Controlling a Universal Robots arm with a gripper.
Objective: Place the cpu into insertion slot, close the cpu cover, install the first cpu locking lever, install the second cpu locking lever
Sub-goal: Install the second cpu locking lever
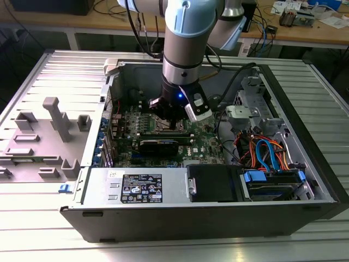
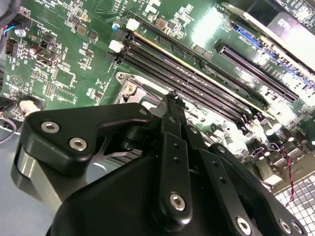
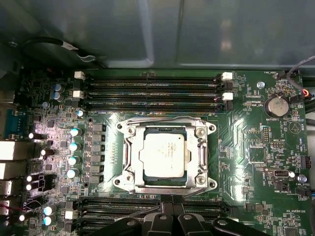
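You've got the dull silver-grey square cpu (image 3: pixel 164 154) sitting in the silver-rimmed insertion slot (image 3: pixel 129 183) mid-frame with the thin silvery cpu cover (image 3: pixel 167 125) over it, black gripper (image 2: pixel 173 105) pinched shut just beside, so press levers squarely.

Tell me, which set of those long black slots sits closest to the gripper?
The bank of memory slots next to the gripper, on its side of the cpu. The other bank lies beyond the chip.
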